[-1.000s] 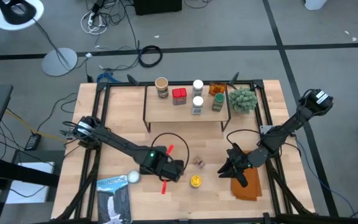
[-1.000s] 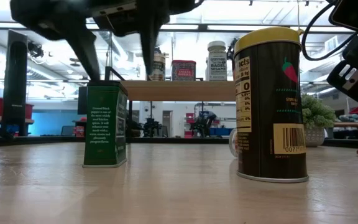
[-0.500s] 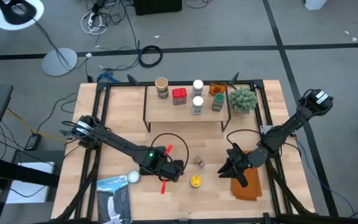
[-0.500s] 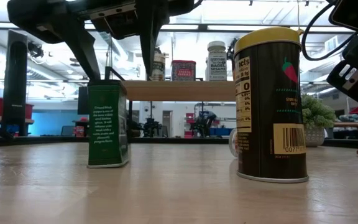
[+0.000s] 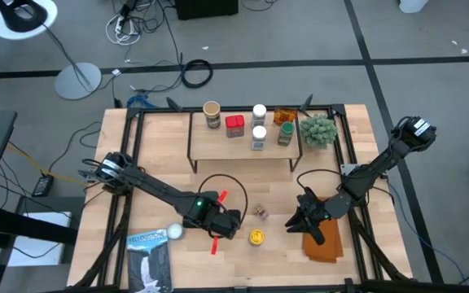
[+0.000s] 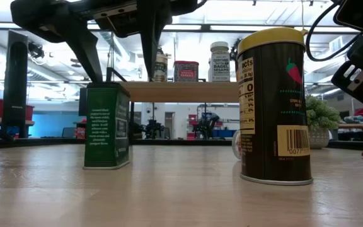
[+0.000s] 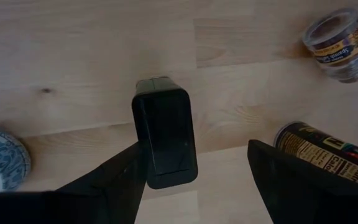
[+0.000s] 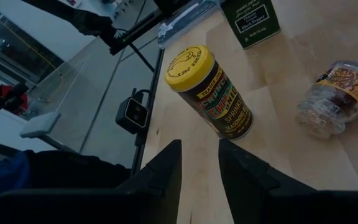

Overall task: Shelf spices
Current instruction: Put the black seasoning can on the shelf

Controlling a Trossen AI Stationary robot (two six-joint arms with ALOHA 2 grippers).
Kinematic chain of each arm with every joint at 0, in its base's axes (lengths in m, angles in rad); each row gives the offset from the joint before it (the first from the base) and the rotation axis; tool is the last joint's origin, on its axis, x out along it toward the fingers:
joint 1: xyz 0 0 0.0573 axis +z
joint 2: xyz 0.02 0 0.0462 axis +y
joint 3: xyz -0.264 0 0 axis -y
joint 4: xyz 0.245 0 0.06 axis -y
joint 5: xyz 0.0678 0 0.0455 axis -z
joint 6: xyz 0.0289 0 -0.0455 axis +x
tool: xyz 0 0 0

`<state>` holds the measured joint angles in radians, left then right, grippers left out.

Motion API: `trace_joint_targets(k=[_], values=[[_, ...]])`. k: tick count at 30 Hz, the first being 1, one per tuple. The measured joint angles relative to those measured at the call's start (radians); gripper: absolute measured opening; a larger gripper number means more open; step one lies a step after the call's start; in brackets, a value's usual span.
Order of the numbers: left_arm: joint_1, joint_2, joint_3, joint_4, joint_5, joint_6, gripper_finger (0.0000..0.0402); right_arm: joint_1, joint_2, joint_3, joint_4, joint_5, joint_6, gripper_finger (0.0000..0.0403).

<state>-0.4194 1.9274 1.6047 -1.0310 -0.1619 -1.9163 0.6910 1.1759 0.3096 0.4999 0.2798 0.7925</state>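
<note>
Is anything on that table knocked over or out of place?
One thing stands out: a small clear jar lies on its side on the tabletop, near the upright yellow-lidded jar and the green tin. In the high view it sits in front of the shelf, where other spices stand upright. Nothing looks spilled.

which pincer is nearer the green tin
Left. The left pincer hangs directly over the green tin, fingers open either side; the right pincer waits beyond the yellow-lidded jar.

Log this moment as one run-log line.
left pincer: open, astride green tin, one finger touching | right pincer: empty, over table near yellow-lid jar | shelf: six spices on it
</note>
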Motion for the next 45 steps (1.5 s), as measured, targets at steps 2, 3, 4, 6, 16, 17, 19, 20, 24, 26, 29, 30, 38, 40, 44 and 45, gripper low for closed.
trace_joint_targets(k=[2,3,4,6,16,17,19,20,24,26,29,30,38,40,44,45], values=[[0.0,0.0,0.0,0.002,0.0,0.001,0.028,0.0,0.0,0.0,0.0,0.0,0.0,0.0107],[0.0,0.0,0.0,0.004,0.0,0.005,0.028,0.0,0.0,0.0,0.0,0.0,0.0,0.0107],[0.0,0.0,0.0,0.009,0.0,0.01,0.028,0.0,0.0,0.0,0.0,0.0,0.0,0.0107],[0.0,-0.001,0.005,0.015,0.0,0.023,0.028,0.0,0.0,0.0,0.0,0.0,0.0,0.0107],[0.0,-0.006,0.118,-0.158,-0.04,0.029,0.028,0.0,0.0,0.0,0.0,0.0,-0.001,0.0107],[-0.001,-0.006,0.119,-0.171,-0.036,0.02,0.028,0.0,0.0,0.0,0.0,0.0,-0.001,0.0107],[-0.004,-0.006,0.115,-0.174,-0.029,-0.003,0.028,0.0,0.0,0.0,0.0,0.0,-0.001,0.0107],[-0.006,-0.006,0.107,-0.165,-0.022,-0.016,0.028,0.0,0.0,0.0,0.0,0.0,-0.001,0.0107],[-0.008,0.026,0.091,-0.13,0.02,-0.029,0.028,0.0,0.0,0.0,0.0,0.0,-0.001,0.0107],[-0.007,0.041,0.091,-0.108,0.023,-0.024,0.028,0.0,0.0,0.0,0.0,0.0,-0.001,0.0107],[-0.005,0.048,0.091,-0.077,0.022,-0.003,0.028,0.0,0.0,0.0,0.0,0.0,0.0,0.0107],[-0.002,0.049,0.091,-0.081,0.022,-0.002,0.028,0.0,0.0,0.0,0.0,0.0,0.0,0.0107],[-0.001,0.055,0.091,-0.119,0.022,-0.025,0.028,0.0,0.0,0.0,0.0,0.0,0.0,0.0107],[-0.001,0.063,0.091,-0.124,0.022,-0.025,0.028,0.0,0.0,0.0,0.0,0.0,0.0,0.0107],[0.001,0.101,0.091,-0.118,0.05,-0.016,0.028,0.0,0.0,0.0,0.0,0.0,0.0,0.0107],[0.002,0.11,0.091,-0.118,0.056,-0.003,0.028,0.0,0.0,0.0,0.002,0.0,0.0,0.0107]])
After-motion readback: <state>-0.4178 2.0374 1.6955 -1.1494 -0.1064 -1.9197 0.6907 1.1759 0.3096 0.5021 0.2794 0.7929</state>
